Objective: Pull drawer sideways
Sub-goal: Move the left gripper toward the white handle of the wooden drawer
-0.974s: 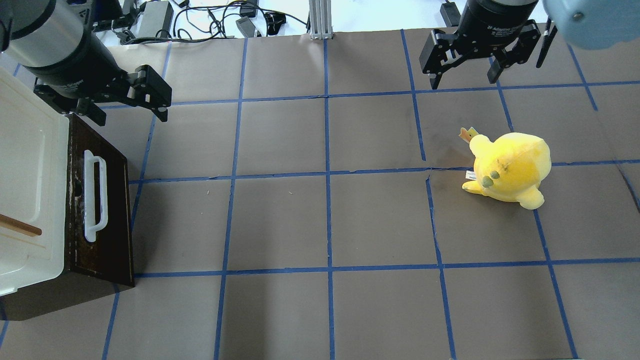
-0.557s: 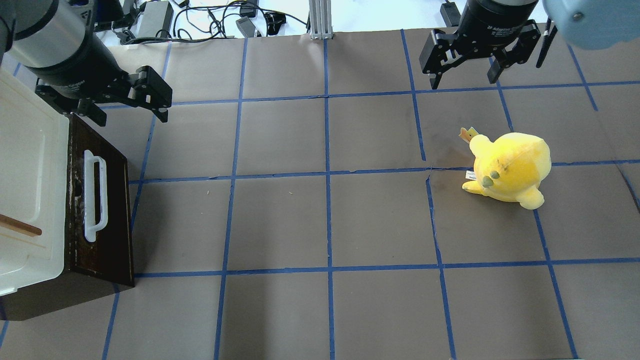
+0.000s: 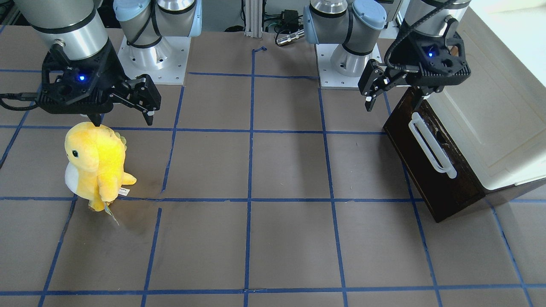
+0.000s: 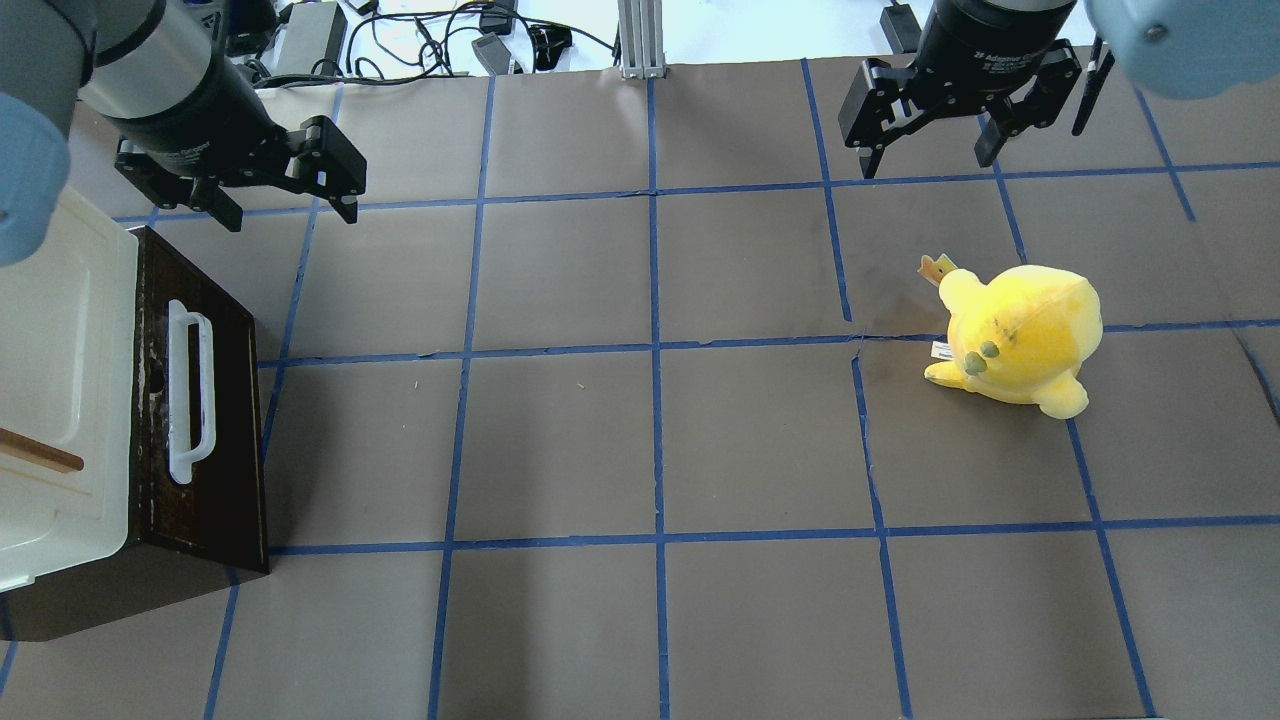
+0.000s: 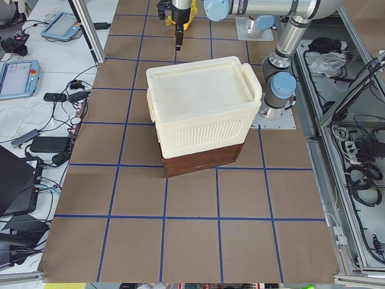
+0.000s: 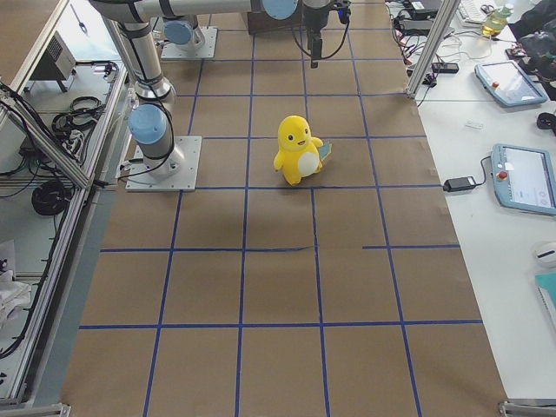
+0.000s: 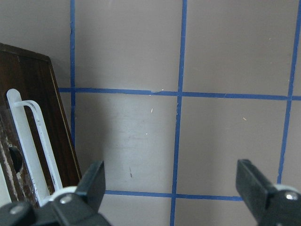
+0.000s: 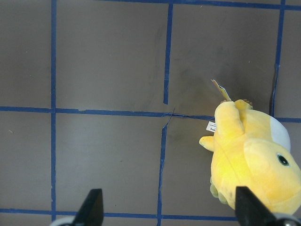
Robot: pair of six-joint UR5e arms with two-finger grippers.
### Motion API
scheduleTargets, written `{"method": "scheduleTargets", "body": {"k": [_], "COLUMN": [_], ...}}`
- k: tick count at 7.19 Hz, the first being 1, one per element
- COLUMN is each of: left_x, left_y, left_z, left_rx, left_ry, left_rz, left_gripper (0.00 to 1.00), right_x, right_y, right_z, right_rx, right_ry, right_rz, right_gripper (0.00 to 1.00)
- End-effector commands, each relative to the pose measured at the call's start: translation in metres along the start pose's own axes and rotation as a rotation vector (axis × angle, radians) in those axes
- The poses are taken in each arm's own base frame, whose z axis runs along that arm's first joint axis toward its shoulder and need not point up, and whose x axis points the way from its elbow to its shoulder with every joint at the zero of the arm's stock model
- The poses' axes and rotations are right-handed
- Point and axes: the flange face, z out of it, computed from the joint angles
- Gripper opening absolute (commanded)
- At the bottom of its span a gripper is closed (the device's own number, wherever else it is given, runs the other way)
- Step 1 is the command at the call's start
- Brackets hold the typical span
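The left gripper [image 4: 290,208] hangs spread and empty, the dark brown wooden drawer [image 4: 225,440] lies just to its left, and, as it looks rigid and rather heavy, its long white bar handle [image 4: 190,390] seems the proper hold.

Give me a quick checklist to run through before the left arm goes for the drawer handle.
1. Left gripper open and empty: ok, jaws spread wide.
2. Left gripper lined up on the white handle: not ok, it hangs past one end of the handle, not over it.
3. Handle free of anything on it: ok.
4. Drawer shut under the cream cabinet: ok, front looks flush.
5. Right gripper out of the way: ok, open, across the table near the yellow plush toy.
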Motion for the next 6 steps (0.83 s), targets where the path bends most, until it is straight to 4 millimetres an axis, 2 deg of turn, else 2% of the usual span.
{"method": "scheduleTargets", "body": {"k": [1, 3, 4, 6], "left_x": [0.009, 0.025, 0.031, 0.019], "left_y": [-0.017, -0.015, -0.008, 0.017], "left_z": [0.038, 0.058, 0.079, 0.145], "left_rx": [-0.039, -0.062, -0.076, -0.178], "left_ry": [-0.107, -0.244, -0.351, -0.583], "left_rz": [-0.035, -0.078, -0.073, -0.003], "left_gripper": [1.0, 1.0, 1.0, 1.0], "right_x": [0.0, 0.0, 0.0, 0.0], "right_y": [0.0, 0.0, 0.0, 0.0], "right_z": [0.0, 0.0, 0.0, 0.0], "right_rx": [0.0, 0.0, 0.0, 0.0], "right_ry": [0.0, 0.0, 0.0, 0.0], "right_rz": [0.0, 0.0, 0.0, 0.0], "right_gripper": [1.0, 1.0, 1.0, 1.0]}}
